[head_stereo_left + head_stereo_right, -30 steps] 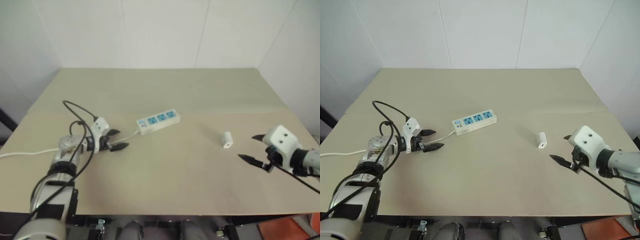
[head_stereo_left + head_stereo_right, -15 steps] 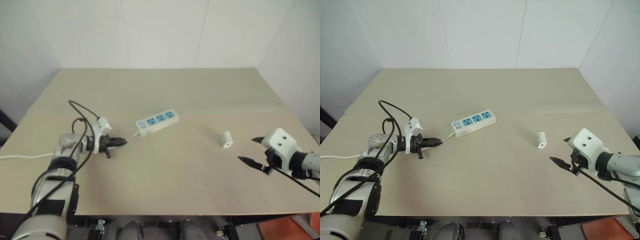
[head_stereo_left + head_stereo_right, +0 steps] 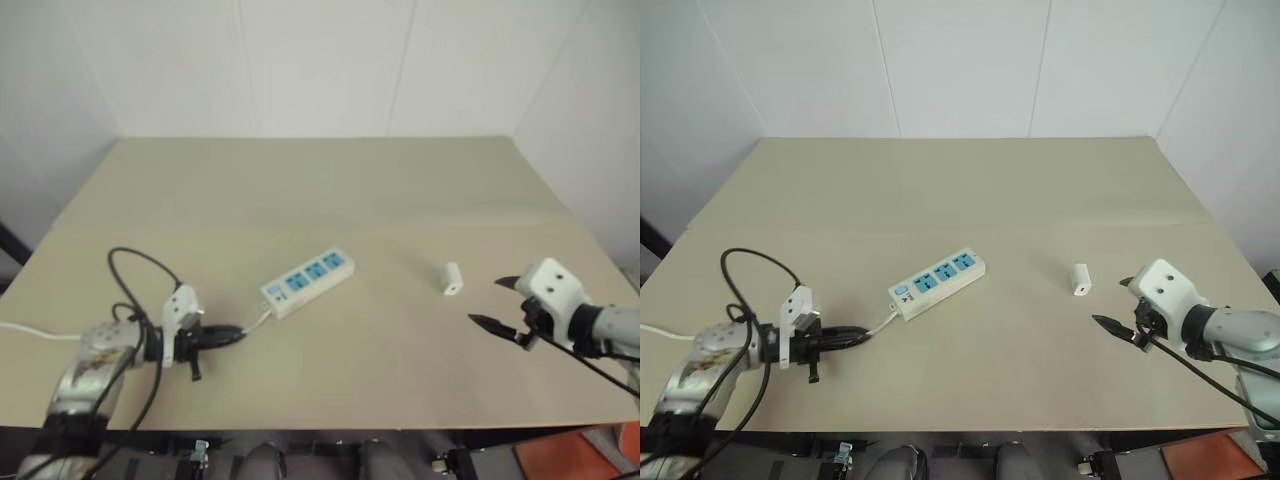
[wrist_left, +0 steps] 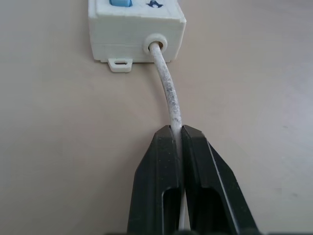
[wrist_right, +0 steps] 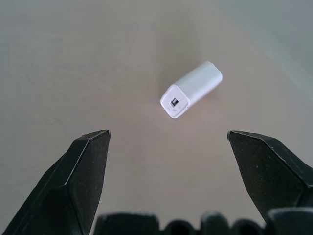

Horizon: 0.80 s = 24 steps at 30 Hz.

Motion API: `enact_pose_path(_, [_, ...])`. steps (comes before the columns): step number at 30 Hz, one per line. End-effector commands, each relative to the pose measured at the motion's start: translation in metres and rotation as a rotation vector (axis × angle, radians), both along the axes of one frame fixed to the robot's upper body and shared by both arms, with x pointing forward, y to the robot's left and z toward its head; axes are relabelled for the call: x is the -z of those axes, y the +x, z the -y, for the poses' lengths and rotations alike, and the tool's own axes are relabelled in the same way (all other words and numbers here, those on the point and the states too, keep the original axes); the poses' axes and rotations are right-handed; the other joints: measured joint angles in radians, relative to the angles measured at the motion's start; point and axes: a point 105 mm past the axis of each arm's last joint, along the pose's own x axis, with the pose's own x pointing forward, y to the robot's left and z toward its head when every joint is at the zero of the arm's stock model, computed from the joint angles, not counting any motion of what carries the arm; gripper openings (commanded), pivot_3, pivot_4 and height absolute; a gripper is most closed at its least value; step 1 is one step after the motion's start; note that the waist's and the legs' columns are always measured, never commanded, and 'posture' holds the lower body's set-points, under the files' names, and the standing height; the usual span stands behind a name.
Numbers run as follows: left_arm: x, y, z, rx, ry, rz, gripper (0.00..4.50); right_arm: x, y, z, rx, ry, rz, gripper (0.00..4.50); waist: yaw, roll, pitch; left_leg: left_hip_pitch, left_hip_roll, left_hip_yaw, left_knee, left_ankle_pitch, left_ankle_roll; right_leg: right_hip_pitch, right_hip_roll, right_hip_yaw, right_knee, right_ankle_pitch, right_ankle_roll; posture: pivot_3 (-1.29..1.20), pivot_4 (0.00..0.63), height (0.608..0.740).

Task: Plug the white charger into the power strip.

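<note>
The power strip [image 3: 307, 282] lies slanted at the table's middle, its blue socket faces up and its switch end [image 4: 136, 30] toward my left arm. My left gripper [image 3: 232, 333] is shut on the strip's thin white cord [image 4: 167, 100], a short way behind the switch end. The white charger [image 3: 452, 279] lies on its side on the right half of the table. My right gripper [image 3: 498, 304] stands open just to the right of it and a little nearer, not touching; in the right wrist view the charger [image 5: 191, 89] sits ahead of the spread fingertips.
The beige table [image 3: 330, 190] runs back to a white wall. The cord [image 3: 30, 328] trails off the table's left edge. A black cable [image 3: 130, 270] loops above my left wrist.
My left gripper closed on the cord and pulled back toward me, dragging the power strip nearer and to the left and turning it more slanted. The right gripper and charger stayed put.
</note>
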Motion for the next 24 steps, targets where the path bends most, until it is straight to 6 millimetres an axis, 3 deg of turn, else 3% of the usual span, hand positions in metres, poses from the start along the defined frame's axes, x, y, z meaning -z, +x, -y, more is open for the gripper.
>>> enact_pose_path(1, [-0.013, 0.002, -0.001, -0.074, 0.005, 0.066, 0.31, -0.008, 0.007, -0.001, -0.02, -0.018, 0.043, 4.5, 0.003, 0.0, 0.0, 0.0, 0.0, 0.0, 0.0, 0.0, 0.0, 0.0, 0.0, 0.0, 0.0, 0.0, 0.0, 0.0, 0.15, 0.74])
enact_pose_path(3, [-0.012, -0.002, -0.004, -0.072, 0.022, 0.074, 0.87, -0.008, 0.009, -0.002, -0.027, -0.021, 0.044, 4.5, 0.003, 0.0, 0.0, 0.0, 0.0, 0.0, 0.0, 0.0, 0.0, 0.0, 0.0, 0.0, 0.0, 0.0, 0.0, 0.0, 0.15, 0.74])
enact_pose_path(10, [-0.043, -0.017, 0.003, 0.021, -0.12, 0.178, 3.03, -0.009, 0.013, -0.002, -0.036, -0.023, 0.048, 4.5, -0.001, 0.0, 0.0, 0.0, 0.0, 0.001, 0.0, 0.0, 0.0, -0.001, 0.0, 0.0, -0.001, 0.0, 0.0, 0.0, 0.15, 0.74])
enact_pose_path(14, [-0.06, -0.012, 0.007, 0.017, -0.263, 0.233, 4.27, -0.008, 0.011, -0.002, -0.035, -0.022, 0.043, 4.5, -0.002, 0.0, 0.0, 0.0, 0.0, 0.001, 0.0, 0.0, 0.0, 0.0, 0.0, 0.0, -0.001, 0.0, 0.0, 0.0, 0.15, 0.74])
enact_pose_path(15, [-0.061, -0.01, 0.007, 0.018, -0.275, 0.239, 4.45, -0.008, 0.01, -0.002, -0.035, -0.022, 0.042, 4.5, -0.001, 0.0, 0.0, 0.0, 0.0, 0.001, 0.0, 0.0, 0.0, 0.0, 0.0, 0.0, -0.001, 0.0, 0.0, 0.0, 0.15, 0.74])
enact_pose_path(19, [-0.053, -0.003, 0.017, 0.083, -0.276, 0.263, 4.45, -0.01, 0.008, -0.001, -0.035, -0.026, 0.042, 4.5, -0.001, 0.0, 0.0, 0.0, 0.0, 0.001, 0.0, 0.0, 0.0, 0.0, 0.001, 0.0, -0.001, 0.0, 0.0, 0.0, 0.15, 0.74])
enact_pose_path(24, [-0.046, 0.025, 0.022, 0.006, -0.327, 0.42, 4.45, -0.012, 0.006, 0.0, -0.029, -0.03, 0.044, 4.5, 0.002, -0.001, 0.0, 0.0, 0.0, 0.001, 0.0, 0.0, 0.0, 0.0, 0.0, 0.0, -0.002, 0.0, -0.001, 0.0, 0.15, 0.74])
